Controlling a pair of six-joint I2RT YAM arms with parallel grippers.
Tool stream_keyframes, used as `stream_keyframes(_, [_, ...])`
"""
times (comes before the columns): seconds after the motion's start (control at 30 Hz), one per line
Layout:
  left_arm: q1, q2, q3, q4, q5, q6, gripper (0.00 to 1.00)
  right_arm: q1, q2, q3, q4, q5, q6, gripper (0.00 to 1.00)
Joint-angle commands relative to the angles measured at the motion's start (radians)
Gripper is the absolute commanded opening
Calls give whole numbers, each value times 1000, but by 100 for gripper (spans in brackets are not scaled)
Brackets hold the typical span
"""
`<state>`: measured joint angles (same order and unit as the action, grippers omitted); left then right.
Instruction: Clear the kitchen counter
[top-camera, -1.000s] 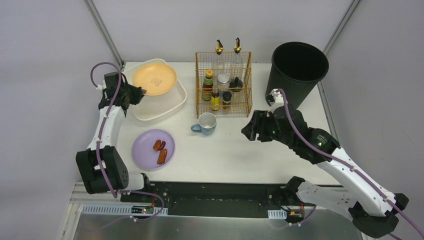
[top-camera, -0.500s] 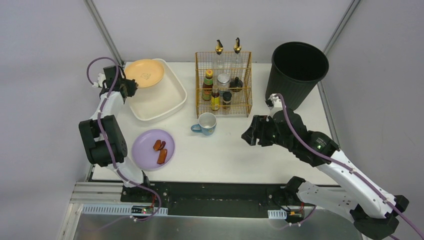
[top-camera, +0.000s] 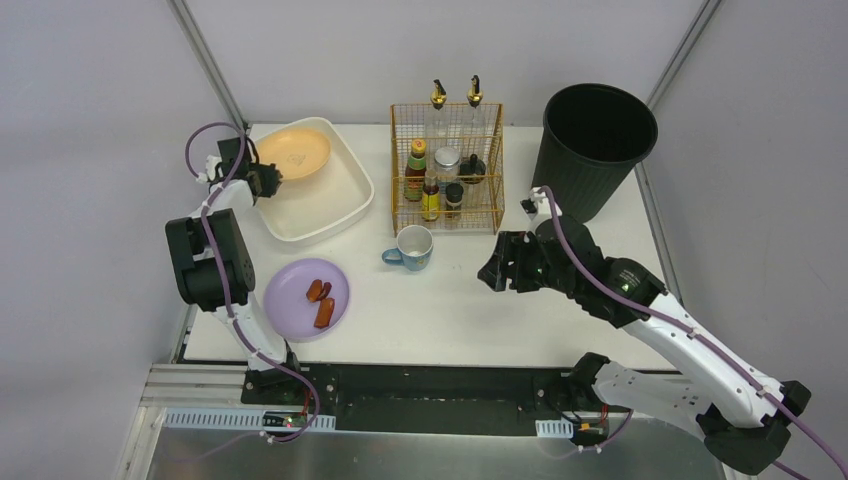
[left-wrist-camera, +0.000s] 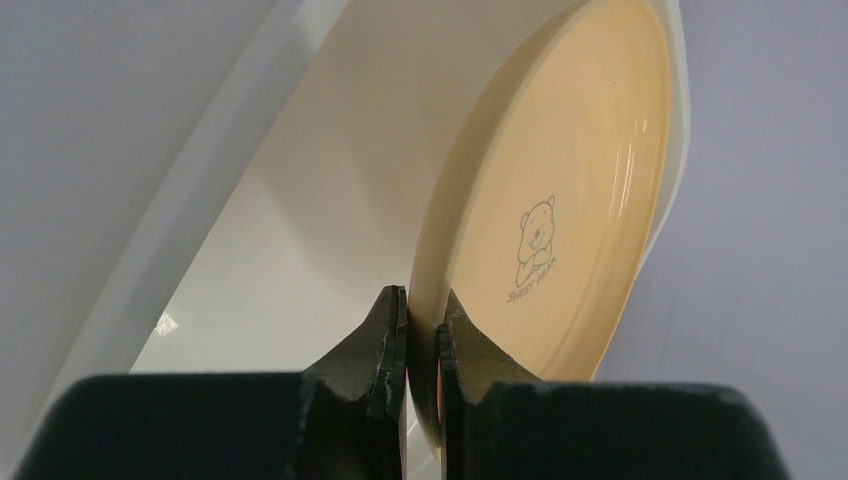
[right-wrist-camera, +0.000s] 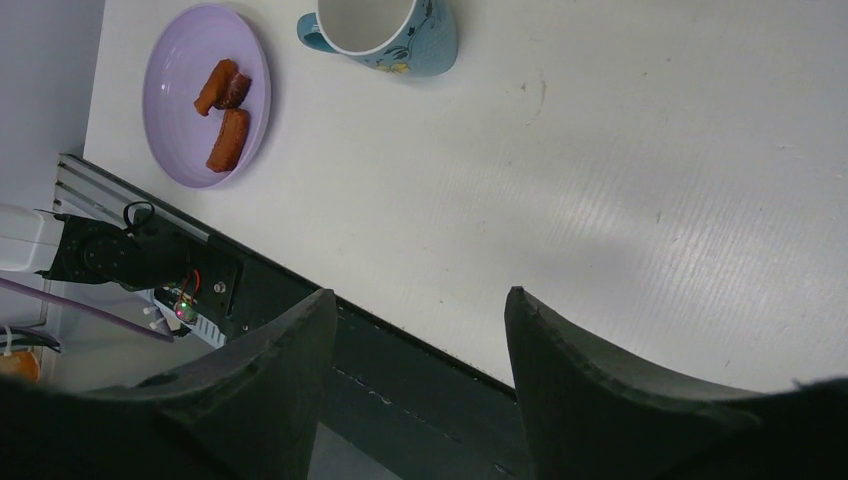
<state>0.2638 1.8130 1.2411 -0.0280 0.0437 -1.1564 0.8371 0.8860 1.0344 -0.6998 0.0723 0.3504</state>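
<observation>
Spreading beneath both arms, the kitchen counter (top-camera: 480, 310) bears everything we judge has to be sorted. The black bin (top-camera: 575, 180) stands at its far right corner, presumably for scraps. The white basin (top-camera: 325, 210) sits at the far left and reads as the place for used dishes. Between them is the gold wire rack (top-camera: 447, 218) of bottles (top-camera: 430, 195). Nearer the arms lie the purple plate (top-camera: 288, 285) with three brown pieces of food (top-camera: 320, 300) and, just beside it toward the rack, the blue mug (top-camera: 413, 246); neither is cleared yet. We see the peach plate (top-camera: 300, 150) tilted steeply at the basin's far end, its rim clenched between the jaws of the left gripper (left-wrist-camera: 422, 305). We judge the tilt lets it go in against the basin wall, though we cannot tell whether it touches the basin. The right gripper (right-wrist-camera: 420, 300) hangs with its jaws spread and nothing between them. The bare counter lies directly below it and the mug is ahead of its fingertips, so we judge the mug its likely next pick.
</observation>
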Motion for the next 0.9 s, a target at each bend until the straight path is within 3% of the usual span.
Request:
stream_keyframes(0.0, [6,29,25,85,6,-23,0,-3,-3,0,27,-20,6,66])
stream_keyframes(0.43, [6,129,79,81,14,-31,0,-3,-13,-12,13,-12,19,66])
stream_keyframes(0.63, [6,164,97,80,36,-30,32,-4,-17,-14,7,-5,21,67])
stream_keyframes(0.87, [5,173,96,76,57,-29,52,-3,-25,-16,3,-4,28,68])
